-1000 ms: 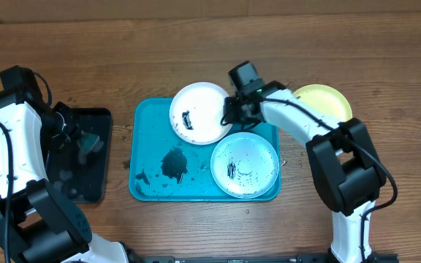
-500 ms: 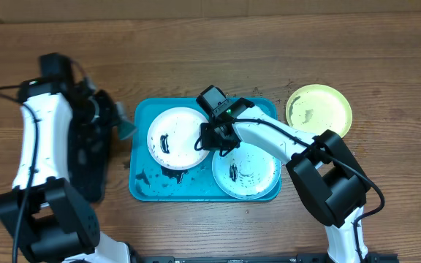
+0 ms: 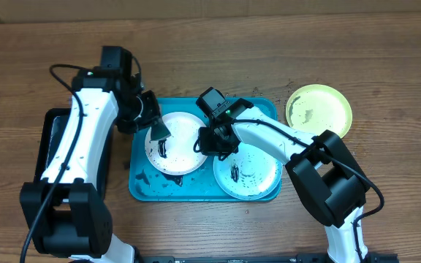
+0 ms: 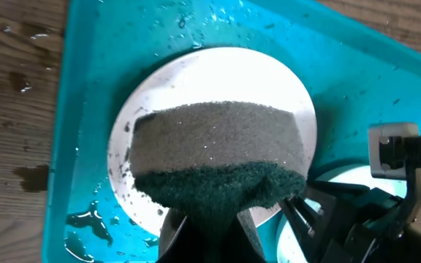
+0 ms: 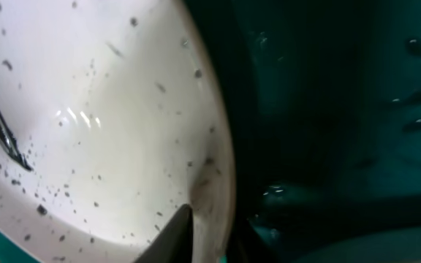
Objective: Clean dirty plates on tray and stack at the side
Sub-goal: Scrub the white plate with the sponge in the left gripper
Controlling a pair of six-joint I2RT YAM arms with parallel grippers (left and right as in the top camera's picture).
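Overhead: top-down, far. L/R wrist cams: close, share white plate (image 3: 181, 142).

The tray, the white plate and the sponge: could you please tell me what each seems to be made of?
Tray: probably plastic, glossy turquoise; water beads on it.
White plate: smooth and shiny, with glare on its centre; plastic or ceramic, cannot tell which.
Sponge: grey porous foam, matte, with a dark green fibrous scouring layer.
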